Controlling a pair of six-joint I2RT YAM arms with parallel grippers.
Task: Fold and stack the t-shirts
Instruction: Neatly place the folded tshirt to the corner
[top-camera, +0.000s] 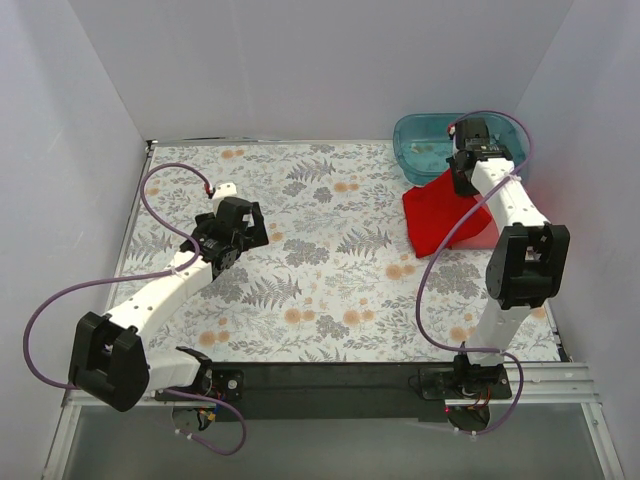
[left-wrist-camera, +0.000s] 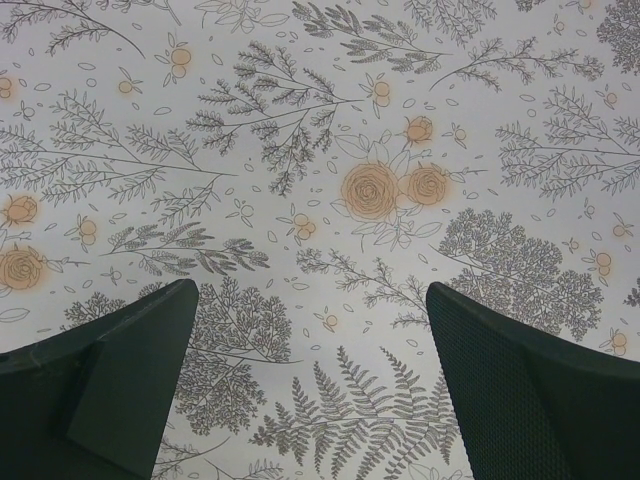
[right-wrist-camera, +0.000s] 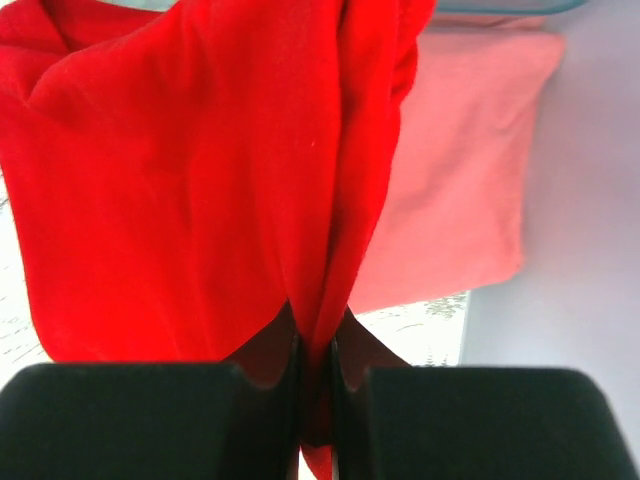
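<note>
We see the right claw (right-wrist-camera: 315, 350) from its wrist camera: two flat black fingers pressed nearly together, pinching a gathered ridge of the red t-shirt (right-wrist-camera: 180, 170). The cloth is soft and matte, falling away from the pinch in long smooth folds. Its bottom tip slips out of sight between the fingers.

Just beyond it lies the salmon-pink t-shirt (right-wrist-camera: 460, 180), folded to a flat rectangle with rounded corners; the red cloth covers its left part. A sliver of the teal tub (right-wrist-camera: 510, 5) is cut off at the top edge.

From above, the right arm reaches forward, elbow bent high, its claw (top-camera: 462, 180) over the far right corner of the worktop (top-camera: 330, 260). The red t-shirt (top-camera: 440, 215) spreads in a rough triangle, overlapping the salmon-pink t-shirt (top-camera: 480, 238), just in front of the translucent, rounded tub (top-camera: 420, 140). We cannot tell how much of the red cloth touches the worktop.

The left claw (left-wrist-camera: 310, 290) is spread wide and holds nothing, its dark textured fingers framing the floral, fern-printed worktop (left-wrist-camera: 350, 120). The left arm stretches low and diagonally, its claw (top-camera: 255, 225) left of centre, well apart from both shirts.
</note>
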